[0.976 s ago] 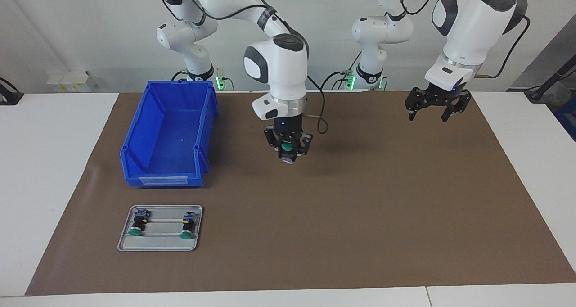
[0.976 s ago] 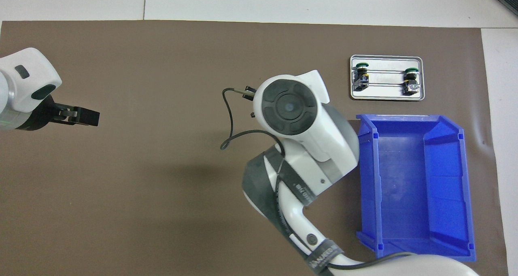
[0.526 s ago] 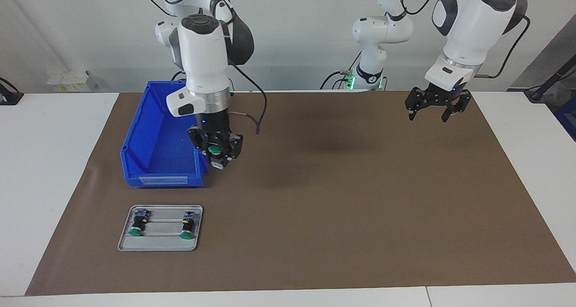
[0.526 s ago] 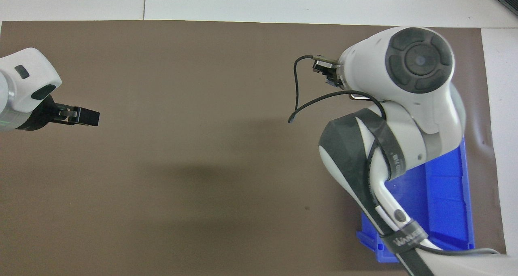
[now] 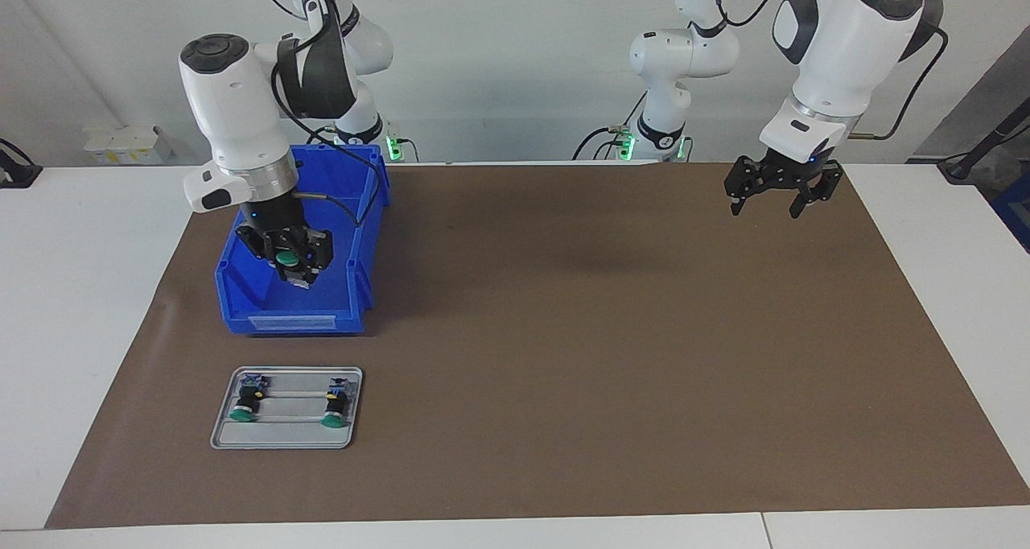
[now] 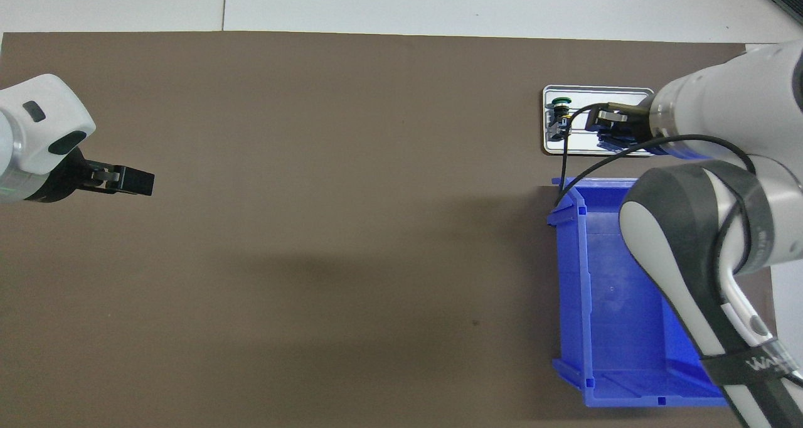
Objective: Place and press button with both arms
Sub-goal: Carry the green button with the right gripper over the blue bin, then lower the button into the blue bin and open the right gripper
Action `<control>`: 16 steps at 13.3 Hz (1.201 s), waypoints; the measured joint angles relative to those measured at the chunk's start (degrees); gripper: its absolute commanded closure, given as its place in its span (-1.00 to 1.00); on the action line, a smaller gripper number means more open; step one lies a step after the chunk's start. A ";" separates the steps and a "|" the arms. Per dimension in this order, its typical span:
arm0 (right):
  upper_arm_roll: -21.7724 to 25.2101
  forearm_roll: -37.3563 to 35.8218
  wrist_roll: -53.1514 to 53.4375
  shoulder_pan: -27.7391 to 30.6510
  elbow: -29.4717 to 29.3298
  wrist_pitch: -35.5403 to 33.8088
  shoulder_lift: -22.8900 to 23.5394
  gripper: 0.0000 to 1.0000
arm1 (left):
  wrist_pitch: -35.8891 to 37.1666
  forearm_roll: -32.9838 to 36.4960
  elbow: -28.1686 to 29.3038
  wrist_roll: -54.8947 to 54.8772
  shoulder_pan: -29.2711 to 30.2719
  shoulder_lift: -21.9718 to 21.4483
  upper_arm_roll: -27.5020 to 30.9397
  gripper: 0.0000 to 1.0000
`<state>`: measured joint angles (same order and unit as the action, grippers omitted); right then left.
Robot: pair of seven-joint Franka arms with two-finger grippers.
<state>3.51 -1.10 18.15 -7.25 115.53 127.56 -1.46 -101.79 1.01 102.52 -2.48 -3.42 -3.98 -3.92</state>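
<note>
Button (image 5: 284,257) sits pinched in the right gripper (image 5: 288,264), green cap facing out, the fingers closed on its black body. The gripper hangs over the open blue bin (image 5: 241,311), above the part of the bin farthest from the robots. On the facing view's clock the bin lies at about ten o'clock from the middle of the brown mat (image 5: 611,356), at the right arm's end of the table.

Farther from the robots than the bin, at roughly eight o'clock on that same clock, lies a small grey tray (image 5: 283,440). On it lie two more buttons (image 5: 241,408) on their sides, green caps pointing away from the robots, one toward each end of the tray and apart from each other. In the overhead view the right arm's wrist covers one of them.

The left gripper (image 5: 779,203) waits in the air over the mat's corner at about two o'clock in the facing view, well apart from everything else. Its fingers stand spread open with nothing between them.
</note>
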 measured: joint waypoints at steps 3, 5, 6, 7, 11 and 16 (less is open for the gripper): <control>-0.01 1.74 -2.70 0.82 14.84 10.57 -5.62 1.00 | 0.00 0.00 0.00 0.00 0.00 0.00 0.00 -1.00; 0.01 4.74 -7.93 2.50 22.54 15.74 -8.10 1.00 | 0.00 0.00 0.00 0.00 0.00 0.00 0.00 -1.00; 0.01 6.68 -11.33 3.67 24.88 17.62 -8.58 1.00 | 0.00 0.00 0.00 0.00 0.00 0.00 0.00 -1.00; 0.04 8.80 -14.93 5.00 26.18 18.58 -8.66 1.00 | 0.00 0.00 0.00 0.00 0.00 0.00 0.00 -1.00; 0.00 14.23 -20.57 6.84 27.86 22.93 -6.13 1.00 | 0.00 0.00 0.00 0.00 0.00 0.00 0.00 -1.00; -0.09 14.38 -20.51 6.83 28.02 26.47 -1.79 1.00 | 0.00 0.00 0.00 0.00 0.00 0.00 0.00 -1.00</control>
<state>3.42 13.28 -2.36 -0.42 143.55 154.03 -3.24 -101.79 1.01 102.52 -2.48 -3.42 -3.98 -3.92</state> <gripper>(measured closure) 0.551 0.000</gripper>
